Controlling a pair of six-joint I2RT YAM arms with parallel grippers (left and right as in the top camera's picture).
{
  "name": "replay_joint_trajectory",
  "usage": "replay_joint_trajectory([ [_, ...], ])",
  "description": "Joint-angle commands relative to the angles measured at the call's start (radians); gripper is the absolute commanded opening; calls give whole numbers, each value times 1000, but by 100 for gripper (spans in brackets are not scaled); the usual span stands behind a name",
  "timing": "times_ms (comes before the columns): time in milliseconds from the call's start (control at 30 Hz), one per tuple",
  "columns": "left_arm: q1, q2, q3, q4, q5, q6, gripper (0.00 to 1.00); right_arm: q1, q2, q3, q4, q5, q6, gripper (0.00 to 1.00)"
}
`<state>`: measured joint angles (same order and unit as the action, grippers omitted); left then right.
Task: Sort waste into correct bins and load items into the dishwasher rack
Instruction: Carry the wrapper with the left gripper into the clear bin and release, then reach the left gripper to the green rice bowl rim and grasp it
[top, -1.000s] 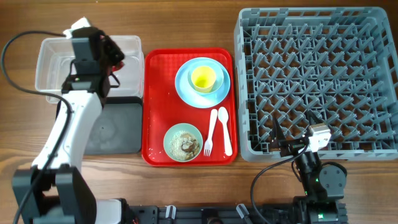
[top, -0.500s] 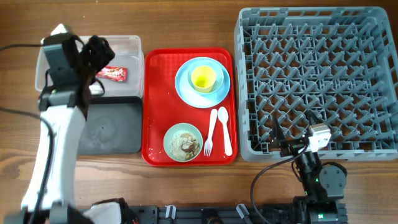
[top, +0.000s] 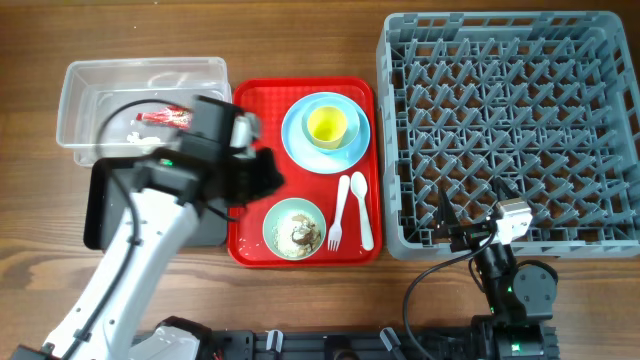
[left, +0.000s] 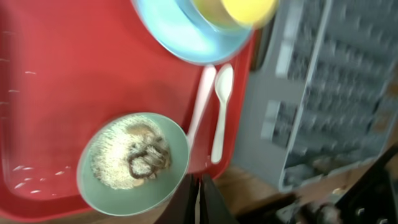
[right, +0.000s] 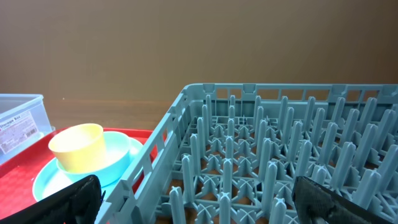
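**The red snack wrapper (top: 166, 117) lies in the clear tub (top: 90, 80); the rice-filled mint-green bowl (top: 294, 228) sits on the red tray (top: 250, 120).**
The left gripper (left: 198, 186) hovers over the tray just beside the bowl, jaws pinched together on nothing; the right gripper (right: 196, 190) rests spread wide at the near edge of the dishwasher rack (top: 510, 120).

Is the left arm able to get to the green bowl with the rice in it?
Probably yes. The left arm's fingers hang close to the green bowl on the red tray. Nothing lies between them, and nothing covers the bowl's rim.
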<state>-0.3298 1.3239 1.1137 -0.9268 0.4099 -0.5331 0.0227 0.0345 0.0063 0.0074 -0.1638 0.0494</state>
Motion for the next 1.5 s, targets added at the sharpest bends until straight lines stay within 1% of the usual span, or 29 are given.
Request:
replay_joint_trajectory([
  [0,-196,13,-1,21,-142,11,8,-3,-5,-1,6,-10,13,100],
  [67,-316,29,-1,20,-256,0,10,-3,-5,-1,6,-10,13,100],
  [133,-421,58,-1,21,-356,0,18,-3,-5,-1,6,-10,13,100],
  [233,-531,139,-1,30,-510,-86,25,-3,-5,-1,6,-10,13,100],
  [333,-568,217,-1,61,-509,-85,27,-3,-5,-1,5,-10,13,100],
  [533,-571,315,-1,97,-509,-85,28,-3,-5,-1,6,-10,13,100],
  [667,-571,345,-1,98,-552,-85,29,-3,-5,-1,6,-10,14,100],
  [833,-571,387,-1,119,-564,-85,30,-3,-5,-1,6,-10,13,100],
  [900,-571,406,-1,131,-599,-85,30,-3,-5,-1,6,-10,13,100],
  [1033,-571,437,-1,138,-599,-85,30,-3,-5,-1,6,-10,13,100],
  [1067,-571,441,-1,138,-599,-85,29,-3,-5,-1,6,-10,13,100],
  [1100,-571,442,-1,139,-599,-85,25,-3,-5,-1,6,-10,13,100],
  [1133,-571,442,-1,139,-599,-85,18,-3,-5,-1,6,-10,13,100],
  [1167,-571,442,-1,138,-599,-85,13,-3,-5,-1,6,-10,13,100],
  [1467,-571,443,-1,78,-598,-85,12,-3,-5,-1,6,-10,13,100],
])
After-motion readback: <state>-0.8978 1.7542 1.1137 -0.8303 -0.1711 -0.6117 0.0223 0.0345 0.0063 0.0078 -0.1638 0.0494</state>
